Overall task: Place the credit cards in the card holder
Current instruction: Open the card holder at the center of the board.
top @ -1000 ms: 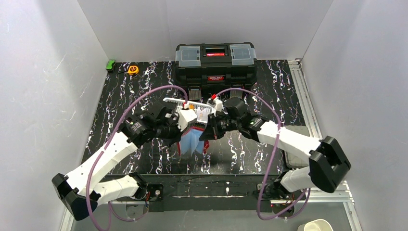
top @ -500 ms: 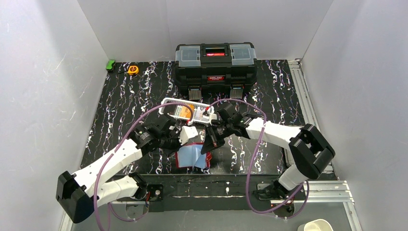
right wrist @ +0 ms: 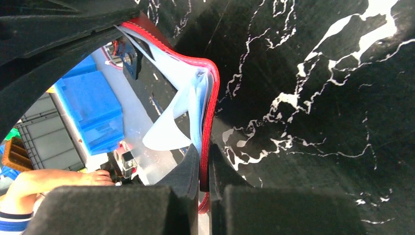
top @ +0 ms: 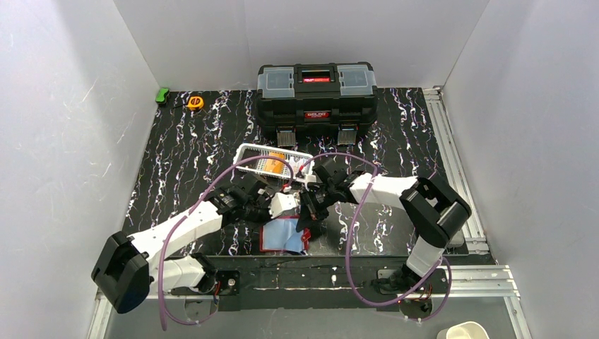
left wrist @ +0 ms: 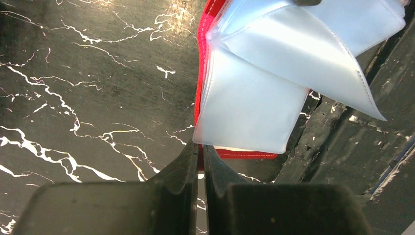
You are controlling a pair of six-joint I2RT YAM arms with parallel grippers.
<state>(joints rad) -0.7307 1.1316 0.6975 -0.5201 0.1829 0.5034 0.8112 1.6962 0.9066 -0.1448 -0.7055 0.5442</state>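
Near table's front edge, top cam: both my arms sit low, elbows splayed out, wrists turned inward. Left gripper (top: 277, 217) & right gripper (top: 306, 217) meet at the card holder (top: 285, 239), which is open, red w/ pale blue sleeves showing. Behind them is a white mesh basket (top: 248, 150) w/ an orange card (top: 275, 162) in it, and a black toolbox (top: 316, 90) at the back. Can't read my grip from up here.

Left wrist cam: left gripper (left wrist: 199, 149) is clenched, w/ the card holder's (left wrist: 199, 63) red edge running into the slit between the tips. Sleeves fan out to the right over the marbled tabletop (left wrist: 73, 73).

Right wrist cam: right gripper (right wrist: 203, 164) is pinched on the card holder's (right wrist: 211, 98) red rim, sleeves seen edge-on. Only this view looks past the table: blue crate (right wrist: 93, 110), someone's forearm (right wrist: 49, 180).
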